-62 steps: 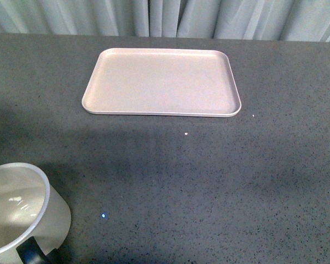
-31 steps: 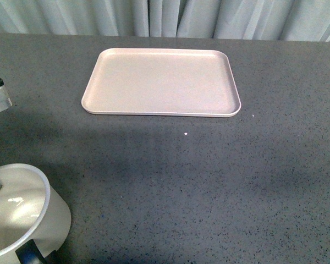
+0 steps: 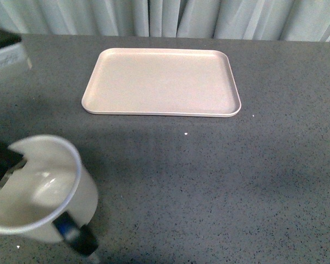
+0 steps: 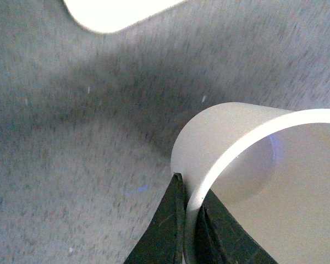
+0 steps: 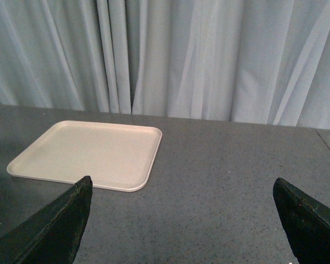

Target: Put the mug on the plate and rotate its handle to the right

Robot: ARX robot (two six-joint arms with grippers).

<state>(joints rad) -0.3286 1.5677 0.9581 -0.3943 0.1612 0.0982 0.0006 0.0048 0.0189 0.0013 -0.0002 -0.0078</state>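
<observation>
Left gripper [image 4: 190, 192] is pinched shut on the wall of the mug [image 3: 41, 187], one finger inside the rim and one outside, so you are holding it at roughly 9 o'clock of its mouth in the front view. Right gripper [image 5: 181, 181] hangs wide apart and empty, looking toward the plate [image 3: 160, 81]. The mug is low and left in the front view, tilted, at about 7 o'clock from the plate and well apart from it. Whether it is clear of the table [image 3: 236, 181] cannot be told for sure. Its handle [image 3: 76, 235] points to about 5 o'clock. By the look of it you are in the carrying step. Next, take the mug toward 1 o'clock, over the plate's near rim, level it and set it down on the bare middle. Then turn it so the handle comes round to 3 o'clock.
</observation>
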